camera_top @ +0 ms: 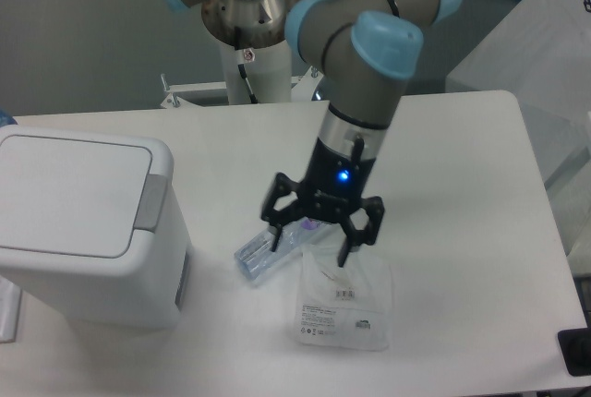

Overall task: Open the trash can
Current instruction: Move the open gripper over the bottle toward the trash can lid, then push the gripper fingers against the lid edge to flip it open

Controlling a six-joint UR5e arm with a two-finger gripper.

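The trash can (88,231) is a large white boxy bin at the left of the table, with a flat white lid lying shut and a grey push tab (152,201) on its right side. My gripper (311,243) hangs over the middle of the table, well to the right of the bin, with its black fingers spread open and nothing between them. It hovers well above a clear plastic bottle (268,254) that lies on its side.
A clear plastic bag (344,300) with a printed label lies flat below the gripper. The arm's base (247,37) stands at the table's back edge. A dark object (576,351) sits at the far right edge.
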